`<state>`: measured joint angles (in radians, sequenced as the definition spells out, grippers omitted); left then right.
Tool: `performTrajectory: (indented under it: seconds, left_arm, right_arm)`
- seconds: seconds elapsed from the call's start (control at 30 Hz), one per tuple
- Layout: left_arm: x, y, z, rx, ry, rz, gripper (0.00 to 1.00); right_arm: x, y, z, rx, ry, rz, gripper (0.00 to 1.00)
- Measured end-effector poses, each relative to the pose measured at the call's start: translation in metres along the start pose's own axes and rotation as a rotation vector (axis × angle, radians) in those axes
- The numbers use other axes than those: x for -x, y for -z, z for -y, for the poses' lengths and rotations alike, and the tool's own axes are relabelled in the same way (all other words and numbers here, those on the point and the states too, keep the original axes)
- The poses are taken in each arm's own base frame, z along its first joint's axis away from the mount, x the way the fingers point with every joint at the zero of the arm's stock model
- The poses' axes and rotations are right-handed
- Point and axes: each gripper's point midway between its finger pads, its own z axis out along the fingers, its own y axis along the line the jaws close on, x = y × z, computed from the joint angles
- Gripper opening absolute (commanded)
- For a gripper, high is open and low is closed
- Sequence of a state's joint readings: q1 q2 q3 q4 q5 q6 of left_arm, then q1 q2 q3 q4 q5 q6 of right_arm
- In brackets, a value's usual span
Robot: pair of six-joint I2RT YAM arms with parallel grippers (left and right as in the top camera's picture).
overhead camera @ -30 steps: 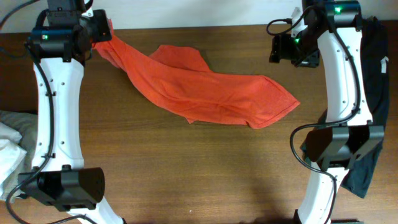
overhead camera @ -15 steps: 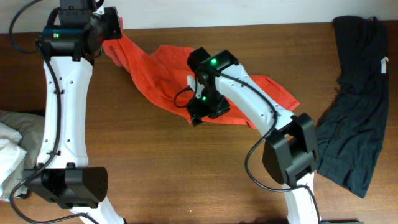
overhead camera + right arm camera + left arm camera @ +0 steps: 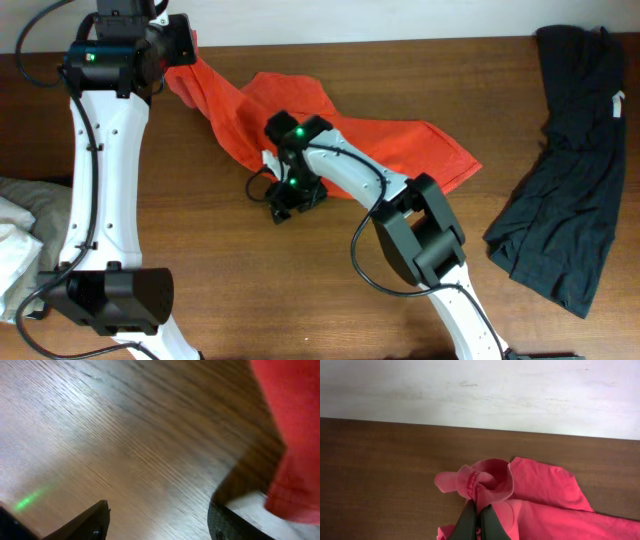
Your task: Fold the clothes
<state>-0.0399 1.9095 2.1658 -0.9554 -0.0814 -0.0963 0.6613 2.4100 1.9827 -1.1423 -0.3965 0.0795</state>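
The red shirt (image 3: 340, 140) lies crumpled in a long slant across the far half of the table (image 3: 260, 290), from the far left corner down toward the right. The left gripper (image 3: 479, 512) has its jaws pressed together on a bunched corner of the shirt at the far left, near the white wall (image 3: 480, 390); the cloth curls up in a small loop just beyond the fingertips.

The right gripper (image 3: 157, 515) reaches to the middle of the table, at the shirt's near left edge. Its jaws stand spread with only bare wood between them (that view is blurred), and the shirt's edge hangs just beside one finger (image 3: 235, 520).

A black garment (image 3: 565, 190) lies on the right end of the table, well apart from the shirt. Pale clothes (image 3: 15, 240) lie heaped at the left edge.
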Motion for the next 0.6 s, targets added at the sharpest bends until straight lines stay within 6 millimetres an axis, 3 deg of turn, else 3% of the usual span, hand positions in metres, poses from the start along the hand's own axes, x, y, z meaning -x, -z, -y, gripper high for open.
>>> performTrajectory:
  seconds: [0.13,0.33,0.53,0.6]
  left_arm:
    - [-0.001,0.000,0.000,0.000,0.000,-0.003,0.01]
    - [-0.001,0.000,0.000,0.000,0.000,-0.003,0.01]
    - [-0.001,0.000,0.000,0.000,0.000,-0.003,0.01]
    - [-0.002,0.000,0.000,0.000,-0.001,-0.007,0.01]
  right_arm:
    - [-0.001,0.004,0.010,0.007,-0.077,-0.007,0.67]
    - [0.003,0.026,0.064,0.011,-0.209,0.029,0.67]
    - [0.014,0.027,0.065,-0.003,-0.190,0.072,0.66]
    - [0.026,0.023,0.057,-0.007,-0.153,0.104,0.50]
